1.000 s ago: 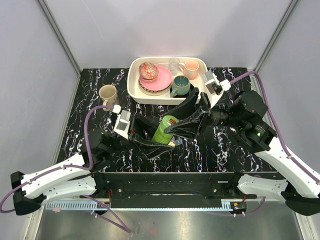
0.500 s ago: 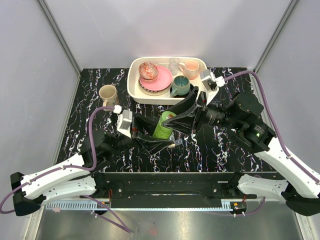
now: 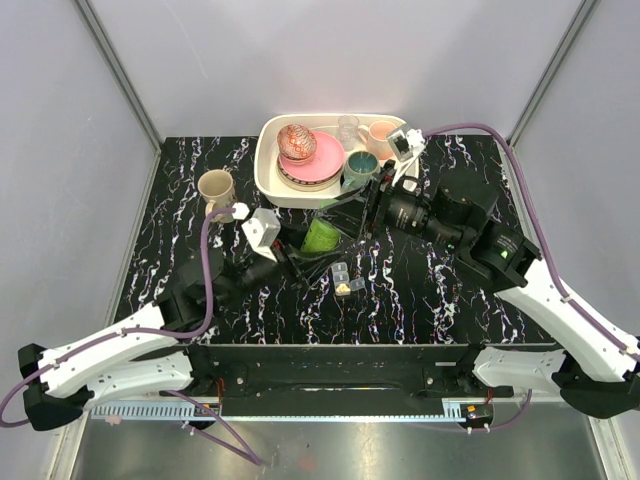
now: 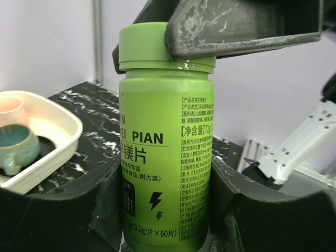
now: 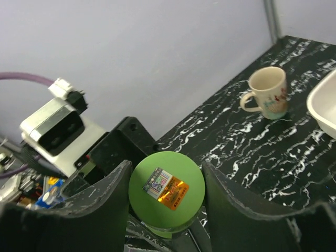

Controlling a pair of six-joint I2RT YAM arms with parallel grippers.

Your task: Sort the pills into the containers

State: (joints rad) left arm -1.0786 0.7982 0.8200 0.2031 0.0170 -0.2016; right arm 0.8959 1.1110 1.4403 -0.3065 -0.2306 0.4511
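Note:
A green pill bottle (image 3: 322, 238) with its cap on hangs over the table's middle, held between both arms. My left gripper (image 3: 312, 248) is shut on the bottle's body (image 4: 165, 157), with a finger pressed on each side. My right gripper (image 3: 338, 215) is shut on the green cap (image 5: 167, 191), reaching in from the right. The containers (image 3: 345, 277), a short clear strip, lie on the table just in front of the bottle. A small yellow cluster of pills (image 3: 345, 289) sits in the nearest compartment.
A white tray (image 3: 266, 176) at the back holds a pink plate, a patterned bowl, a teal mug (image 3: 360, 172), a glass and a pink cup. A beige mug (image 3: 215, 187) stands on the black marbled table at the back left.
Both grippers have carried the bottle back toward the tray and off the containers, which now show in front. The right arm has moved down and back with the bottle.

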